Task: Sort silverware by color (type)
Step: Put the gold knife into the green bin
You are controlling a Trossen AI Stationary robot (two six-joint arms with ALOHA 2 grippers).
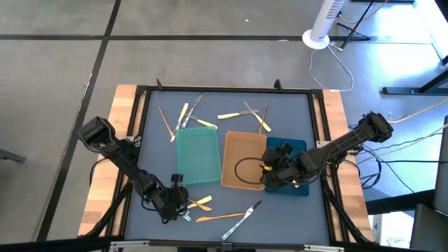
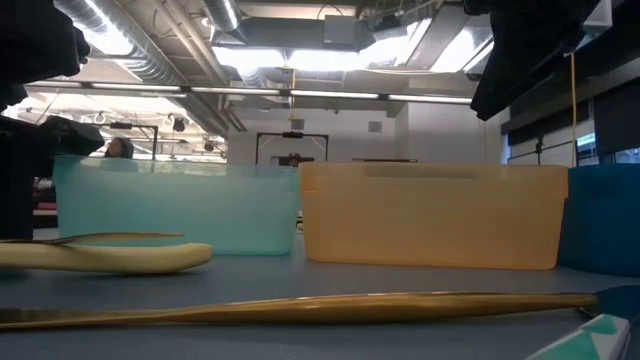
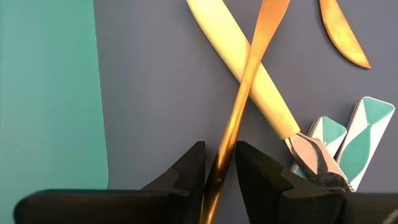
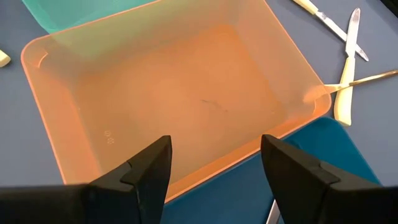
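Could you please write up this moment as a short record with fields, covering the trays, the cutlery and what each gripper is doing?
trays: teal tray, tan tray, dark-blue tray side by side, mid-table; teal and tan look empty
far cutlery: scattered beyond the trays
near cutlery: few pieces at near edge
left gripper: near edge, fingers closing around gold utensil, which crosses a yellow-handled utensil
right gripper: open, empty, over tan tray's edge

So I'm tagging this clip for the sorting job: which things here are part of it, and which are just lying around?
Part of the job:
- gold utensil, between the left gripper fingers
- yellow-handled utensil under it
- other silverware on the mat
- teal tray, tan tray, blue tray

Lying about:
- white fan base
- floor cables
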